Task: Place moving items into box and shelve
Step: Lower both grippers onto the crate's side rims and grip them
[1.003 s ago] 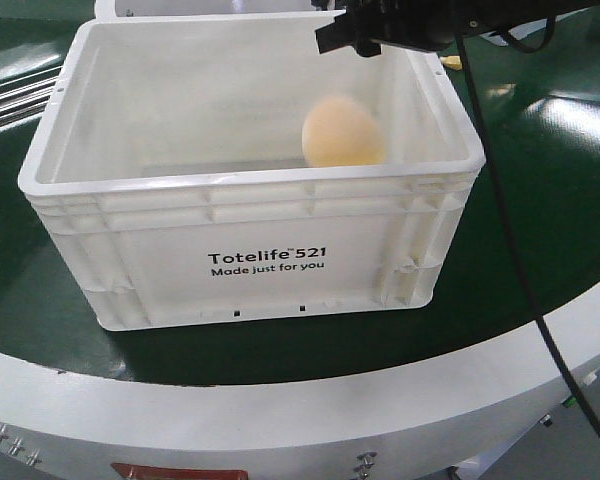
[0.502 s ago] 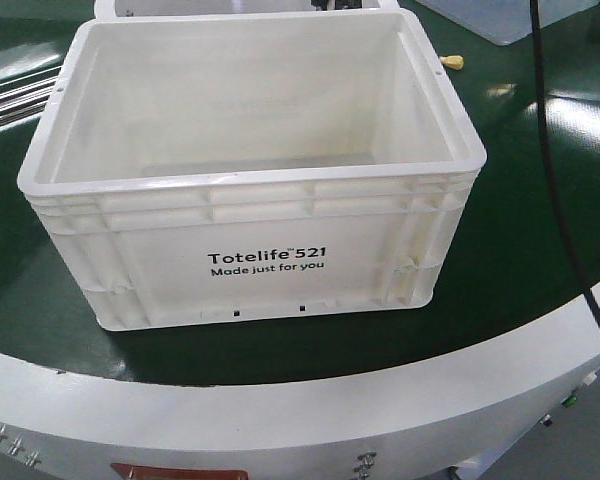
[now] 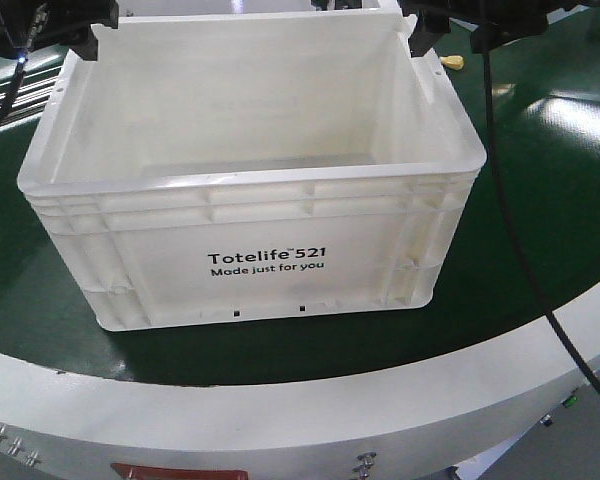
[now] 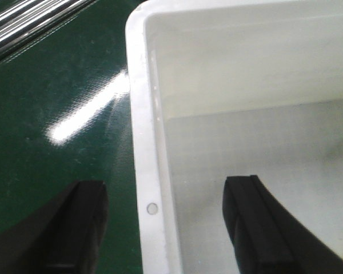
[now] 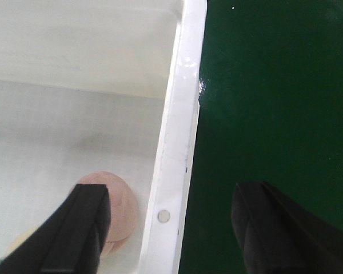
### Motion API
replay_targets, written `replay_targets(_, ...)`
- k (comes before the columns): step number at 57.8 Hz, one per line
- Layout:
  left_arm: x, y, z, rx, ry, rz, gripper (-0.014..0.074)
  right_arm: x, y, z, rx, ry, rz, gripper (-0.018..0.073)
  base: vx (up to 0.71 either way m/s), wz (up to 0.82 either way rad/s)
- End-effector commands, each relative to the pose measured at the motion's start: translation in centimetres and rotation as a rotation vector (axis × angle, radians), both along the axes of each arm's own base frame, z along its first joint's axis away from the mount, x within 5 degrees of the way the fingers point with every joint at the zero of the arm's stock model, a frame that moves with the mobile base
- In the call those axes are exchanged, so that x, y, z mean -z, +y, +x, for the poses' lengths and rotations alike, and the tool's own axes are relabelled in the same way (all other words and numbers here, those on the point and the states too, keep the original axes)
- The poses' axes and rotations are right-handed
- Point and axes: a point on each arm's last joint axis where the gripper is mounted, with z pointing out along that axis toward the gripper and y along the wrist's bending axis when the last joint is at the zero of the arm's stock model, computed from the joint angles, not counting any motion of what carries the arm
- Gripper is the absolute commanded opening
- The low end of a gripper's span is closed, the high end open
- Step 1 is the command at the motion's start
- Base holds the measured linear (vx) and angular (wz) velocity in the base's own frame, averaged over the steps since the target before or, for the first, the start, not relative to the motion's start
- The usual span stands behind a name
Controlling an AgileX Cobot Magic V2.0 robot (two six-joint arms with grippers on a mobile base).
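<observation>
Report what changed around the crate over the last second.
A second ago the right gripper hung over the crate with a bun dropping inside. It then left the front view. Now it and the left gripper are both in view, open, each straddling a side rim. A pinkish bun lies on the crate floor. The crate has not moved.

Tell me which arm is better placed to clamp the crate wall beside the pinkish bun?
Right. The right gripper is open and straddles the white crate's rim, with the pinkish bun just inside it. The left gripper straddles the opposite side rim.
</observation>
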Motion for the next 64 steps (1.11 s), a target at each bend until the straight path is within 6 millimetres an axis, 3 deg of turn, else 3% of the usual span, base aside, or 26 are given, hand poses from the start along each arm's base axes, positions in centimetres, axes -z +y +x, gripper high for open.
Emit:
replay_targets(1, -2.6, 0.6, -0.7, 0.000, -0.129, 0.028, 0.0533, -2.9, -0.4, -0.8, 0.002, -0.125, 0.027, 0.0495, 0.00, 0.00)
replay_targets(13, -2.1, 0.8, -0.2, -0.027, -0.121, 0.051, 0.0533, -1.8, -0.2, 0.1, 0.001, -0.107, 0.026, 0.0495, 0.00, 0.00)
replay_targets(29, 0.2, 0.3, 1.6, -0.026, -0.052, 0.069, 0.0533, 0.8, 0.1, 1.5, -0.001, -0.020, 0.005, 0.0494, 0.00, 0.00)
replay_targets(43, 1.8, -0.1, 3.1, -0.019, -0.031, 0.074, 0.0533, 2.6, 0.4, 2.6, -0.006, 0.002, -0.005, 0.0438, 0.00, 0.00)
replay_targets(57, 2.9, 0.7, 4.4, -0.061, -0.030, -0.055, 0.0530, 2.8, 0.6, 3.3, -0.048, -0.054, -0.023, 0.0406, 0.00, 0.00)
replay_targets(64, 3.2, 1.0, 4.5, -0.054, -0.007, -0.065, 0.0486, 2.9, 0.5, 3.3, -0.049, -0.045, -0.025, 0.0405, 0.00, 0.00)
